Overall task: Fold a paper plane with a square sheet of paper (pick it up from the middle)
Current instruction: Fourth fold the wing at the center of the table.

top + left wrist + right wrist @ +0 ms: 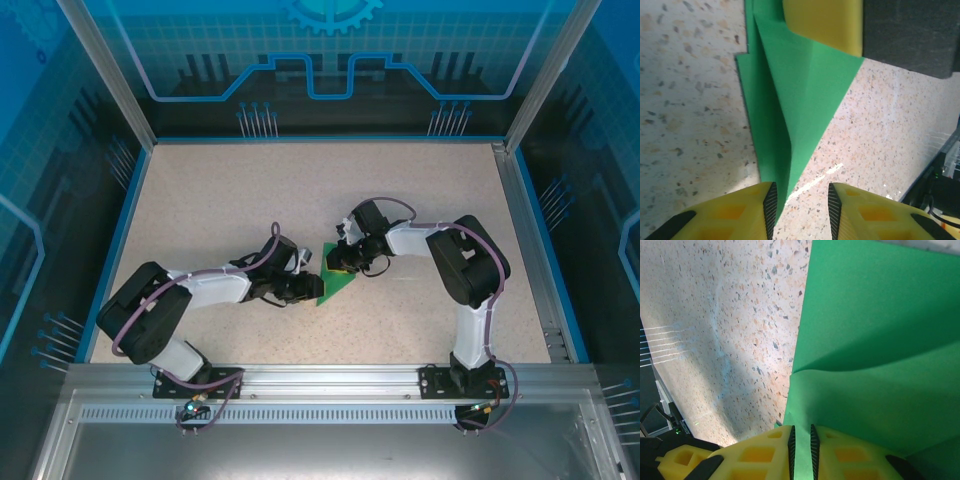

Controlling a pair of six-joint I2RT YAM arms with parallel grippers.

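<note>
Speckled beige table (250, 200), blue strip (320, 139) along its far edge. Behind the table, a blue gear-printed panel (330, 40); along the table's near edge, a metal rail (330, 377).

Black-and-white jointed arms (215, 288), purple cables (390, 200) looped along them, yellow gripper fingers (730, 215) with black ribbed pads (770, 210)
</note>
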